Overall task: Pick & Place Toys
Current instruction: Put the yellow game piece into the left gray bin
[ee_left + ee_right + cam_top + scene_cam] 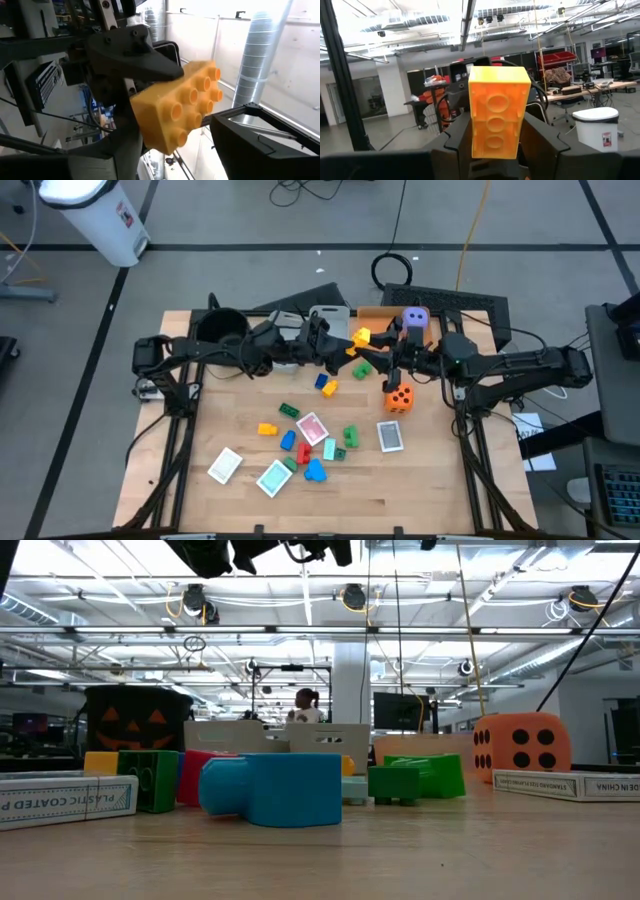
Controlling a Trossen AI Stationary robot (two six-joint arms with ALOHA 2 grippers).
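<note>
An orange-yellow studded block (362, 337) hangs in the air above the table's far middle, between my two grippers. My right gripper (497, 145) is shut on it. My left gripper (167, 155) comes at it from the table's left, open. Its fingers (260, 145) stand on either side of the block (180, 107); I cannot tell whether they touch it. More toys lie on the table below: an orange die (399, 399), a purple die (415, 318), small blocks (326, 385) and playing cards (311, 427). My right gripper pinches the block's two long sides (476, 131) between its two fingers (535, 137), near one end. It comes from the table's right, slanting a little upward. The block (498, 112) sticks out beyond the fingers, hollow underside toward the wrist camera, clear of the table.
A round black pot (222, 328), clear bins (310, 320) and an orange tray (378, 312) stand along the far edge. In the low view a blue block (270, 788), green blocks (420, 780) and the orange die (520, 748) rest on the wood. The near strip of the table is bare.
</note>
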